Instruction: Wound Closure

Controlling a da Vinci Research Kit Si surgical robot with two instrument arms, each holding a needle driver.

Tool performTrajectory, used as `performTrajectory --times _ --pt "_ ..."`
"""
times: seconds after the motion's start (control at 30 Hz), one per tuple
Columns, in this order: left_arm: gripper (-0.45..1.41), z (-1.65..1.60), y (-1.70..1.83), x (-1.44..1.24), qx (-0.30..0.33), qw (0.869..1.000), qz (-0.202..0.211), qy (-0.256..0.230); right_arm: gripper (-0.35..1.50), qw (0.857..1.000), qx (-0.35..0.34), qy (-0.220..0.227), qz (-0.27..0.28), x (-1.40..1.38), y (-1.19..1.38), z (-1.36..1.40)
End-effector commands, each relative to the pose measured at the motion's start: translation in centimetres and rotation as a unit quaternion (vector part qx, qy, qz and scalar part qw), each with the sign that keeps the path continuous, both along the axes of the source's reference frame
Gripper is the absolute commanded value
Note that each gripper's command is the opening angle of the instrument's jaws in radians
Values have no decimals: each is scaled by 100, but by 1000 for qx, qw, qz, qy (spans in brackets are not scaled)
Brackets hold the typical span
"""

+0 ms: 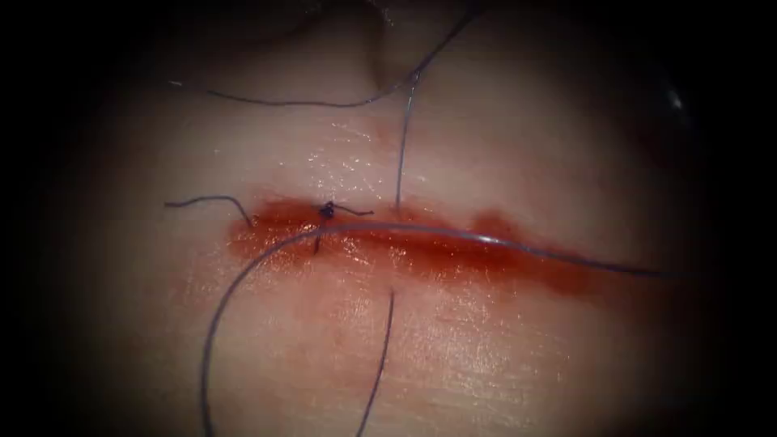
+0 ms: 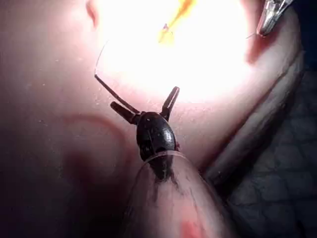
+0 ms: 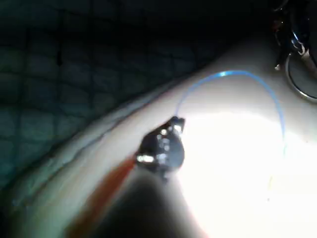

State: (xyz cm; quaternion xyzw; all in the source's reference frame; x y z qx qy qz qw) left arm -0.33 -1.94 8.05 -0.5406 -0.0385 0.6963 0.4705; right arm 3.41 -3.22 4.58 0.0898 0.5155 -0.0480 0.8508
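The tissue (image 1: 486, 356) carries a cut (image 1: 453, 247) wet with red fluid, and a dark knot (image 1: 327, 211) sits at the cut's left end. A long thread (image 1: 518, 243) lies along the cut and runs off to the right. My left tool (image 2: 146, 103) hovers over the tissue with its jaws spread apart. A thin dark needle (image 2: 113, 93) lies against one jaw, out of the tissue and not clamped. My right tool (image 3: 174, 124) has its jaws shut on the blue thread (image 3: 233, 74), which arcs away from its tip.
A second strand (image 1: 402, 146) rises from the cut toward the top. Another strand (image 1: 380, 364) runs down below the cut. A short cut end (image 1: 206, 199) lies left of the knot. The right tool (image 2: 270, 17) also appears in the left wrist view.
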Motion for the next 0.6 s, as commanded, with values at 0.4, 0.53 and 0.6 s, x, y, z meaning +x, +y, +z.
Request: performTrajectory --times 0.4,0.53,0.6 --pt "126 -26 -16 -51 -57 998 33 -14 108 1000 -10 -14 21 -6 5 12" --pt "126 -24 -26 -82 -66 994 79 -24 121 999 -13 -20 29 -31 14 14" --pt "126 -24 -29 -92 -68 993 92 -29 123 999 -14 -20 33 -42 19 14"
